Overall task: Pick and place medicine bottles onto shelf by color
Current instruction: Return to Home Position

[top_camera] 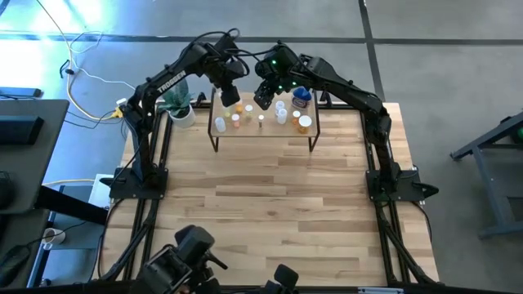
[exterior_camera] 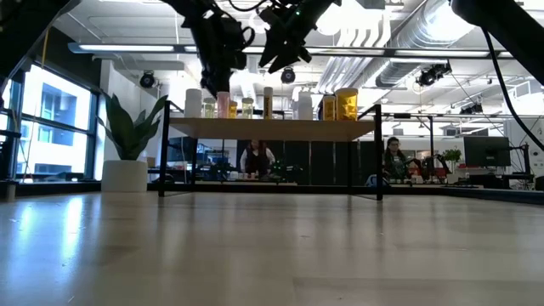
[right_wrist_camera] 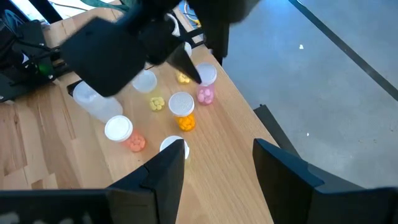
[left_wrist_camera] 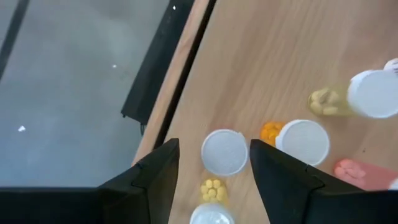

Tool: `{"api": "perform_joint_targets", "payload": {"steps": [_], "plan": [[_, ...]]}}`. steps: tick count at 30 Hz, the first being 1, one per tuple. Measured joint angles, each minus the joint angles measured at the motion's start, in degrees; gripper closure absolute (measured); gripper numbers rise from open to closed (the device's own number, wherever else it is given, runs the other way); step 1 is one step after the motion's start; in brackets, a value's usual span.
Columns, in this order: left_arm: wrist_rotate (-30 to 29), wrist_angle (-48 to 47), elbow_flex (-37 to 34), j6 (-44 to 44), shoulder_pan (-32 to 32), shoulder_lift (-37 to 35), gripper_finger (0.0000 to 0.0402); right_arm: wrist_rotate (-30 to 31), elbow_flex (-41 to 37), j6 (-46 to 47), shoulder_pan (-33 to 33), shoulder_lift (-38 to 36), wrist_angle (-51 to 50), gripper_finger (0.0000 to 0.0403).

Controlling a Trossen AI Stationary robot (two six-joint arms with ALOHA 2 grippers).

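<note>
The shelf [top_camera: 263, 132], a small light-wood board on thin black legs, stands at the table's far side with several medicine bottles upright on it. My left gripper [left_wrist_camera: 214, 148] hovers open over the shelf's far left part, pointing steeply down. Its fingers stand either side of a white-capped bottle of yellow pills [left_wrist_camera: 224, 152] without touching it. An orange-pill bottle [left_wrist_camera: 303, 142], a yellow-green one [left_wrist_camera: 367, 93] and a pink one [left_wrist_camera: 360, 173] stand beside it. My right gripper [right_wrist_camera: 214, 177] hangs open and holds nothing above the shelf's middle [top_camera: 265, 96].
A larger blue bottle [top_camera: 301, 98] and an amber one [top_camera: 304, 124] stand on the shelf's right part. A white plant pot [top_camera: 184, 114] sits on the table left of the shelf. The wooden tabletop [top_camera: 270, 212] spreads toward the near edge. People sit in the room behind [exterior_camera: 255, 160].
</note>
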Motion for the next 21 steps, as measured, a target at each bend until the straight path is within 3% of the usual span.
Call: {"api": "perform_joint_targets", "payload": {"steps": [7,12,15,21], "plan": [[-3.61,-4.72,5.84,-1.03,0.0,-0.04,0.0213,0.0,-0.01,1.54,0.01,0.0,0.0,0.0221],[-2.37,-6.21,9.3,-2.82,0.0,-0.73,0.0213,0.0,0.0,1.82,0.35,0.0,0.02,0.0221],[3.04,-6.63,9.34,-4.25,-0.61,-2.56,0.0213,0.0,0.0,2.58,1.07,0.0,0.07,0.0221],[19.84,-7.1,6.64,-5.02,-2.46,-7.97,0.0213,-0.02,0.0,2.78,3.0,-0.01,0.78,0.0221]]}}
